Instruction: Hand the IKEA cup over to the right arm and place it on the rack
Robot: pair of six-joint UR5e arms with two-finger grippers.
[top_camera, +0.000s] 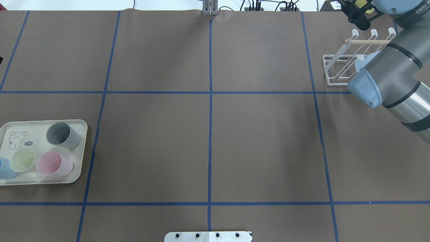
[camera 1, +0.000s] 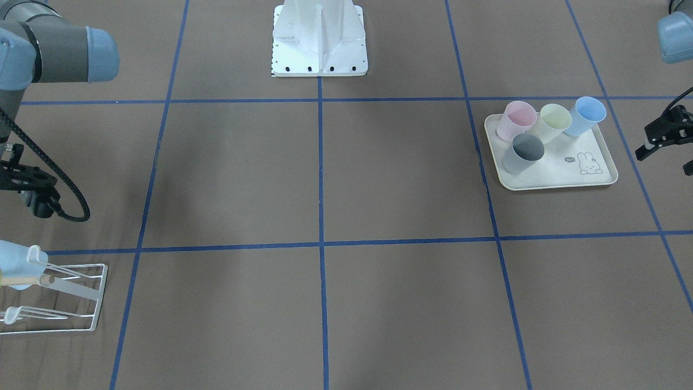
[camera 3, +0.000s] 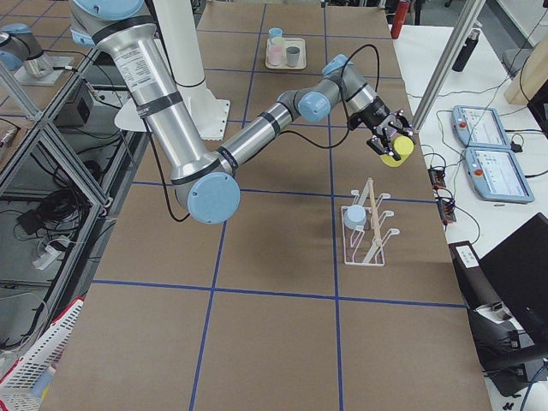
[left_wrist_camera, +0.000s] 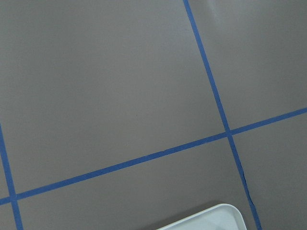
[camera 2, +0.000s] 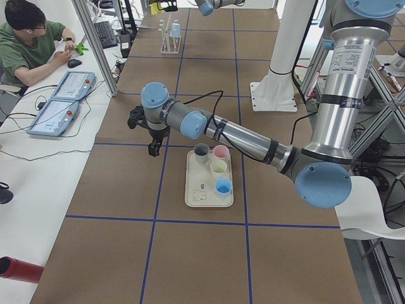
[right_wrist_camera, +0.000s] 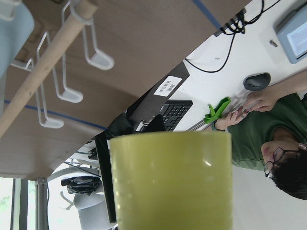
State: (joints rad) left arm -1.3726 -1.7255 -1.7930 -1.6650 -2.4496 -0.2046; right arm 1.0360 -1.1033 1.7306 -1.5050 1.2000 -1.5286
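Note:
My right gripper (top_camera: 361, 15) is shut on a yellow-green cup (right_wrist_camera: 172, 182) and holds it in the air just beyond the rack's far side; both also show in the exterior right view (camera 3: 392, 147). The white wire rack (top_camera: 339, 72) with its wooden dowel (right_wrist_camera: 43, 72) stands at the table's far right. A pale blue cup (camera 3: 354, 217) hangs on one of its prongs. My left gripper (camera 1: 665, 147) is open and empty, hovering beside the cream tray (camera 1: 552, 181).
The tray holds a pink cup (camera 1: 517, 119), a pale yellow cup (camera 1: 555, 122), a blue cup (camera 1: 587, 115) and a grey cup (camera 1: 522, 153). The white robot base (camera 1: 319, 38) stands at the table's near edge. An operator (camera 2: 28, 44) sits beside the table.

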